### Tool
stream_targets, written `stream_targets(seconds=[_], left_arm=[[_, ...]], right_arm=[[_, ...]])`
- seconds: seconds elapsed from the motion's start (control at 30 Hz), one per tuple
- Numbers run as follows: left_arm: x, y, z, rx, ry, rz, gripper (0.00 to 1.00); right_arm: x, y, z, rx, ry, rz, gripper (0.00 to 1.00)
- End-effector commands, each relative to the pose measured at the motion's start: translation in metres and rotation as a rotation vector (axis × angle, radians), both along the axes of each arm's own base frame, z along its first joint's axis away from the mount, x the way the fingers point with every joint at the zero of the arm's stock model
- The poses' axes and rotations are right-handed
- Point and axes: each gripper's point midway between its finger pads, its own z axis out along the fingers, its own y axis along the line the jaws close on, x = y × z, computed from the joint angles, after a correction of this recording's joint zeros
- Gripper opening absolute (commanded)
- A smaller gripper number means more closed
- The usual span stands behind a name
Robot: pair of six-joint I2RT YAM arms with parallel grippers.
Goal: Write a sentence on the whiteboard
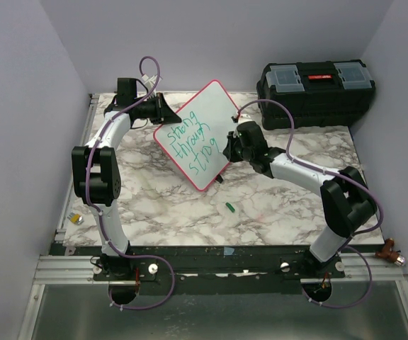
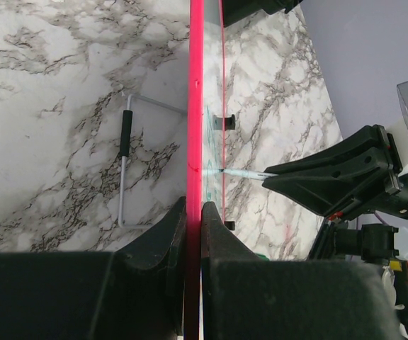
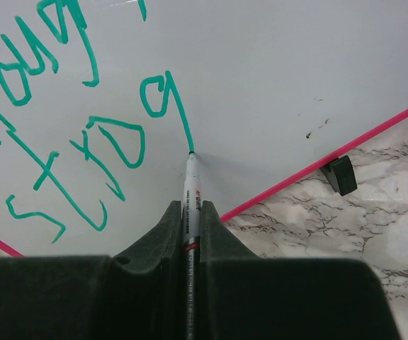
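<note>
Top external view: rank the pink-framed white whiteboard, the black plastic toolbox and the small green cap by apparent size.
1. Black plastic toolbox and pink-framed white whiteboard: near equal; the board stands tilted, so unranked.
2. Small green cap: clearly smallest.

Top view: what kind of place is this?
Likely a robot test booth: plain walls enclose a marble-patterned table, a left arm and a right arm are bolted to a metal rail, and a black toolbox sits behind.
</note>
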Motion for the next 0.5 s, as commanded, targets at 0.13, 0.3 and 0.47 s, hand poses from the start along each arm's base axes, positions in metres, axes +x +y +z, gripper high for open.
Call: stream_targets(seconds=[0.13, 0.3, 0.47], left_arm=[[0.002, -0.002, 0.006, 0.048, -0.117, -0.023, 0.00], [0.002, -0.002, 0.007, 0.048, -0.119, -0.024, 0.00], [0.001, -0.003, 0.007, 0.045, -0.120, -0.028, 0.00]], right_arm=[[-0.021, 0.019, -0.005, 0.073, 0.085, 0.094, 0.01], [-0.012, 0.023, 0.012, 0.100, 0.027, 0.091, 0.01], [-0.003, 0.008, 0.058, 0.171, -0.137, -0.008, 0.01]])
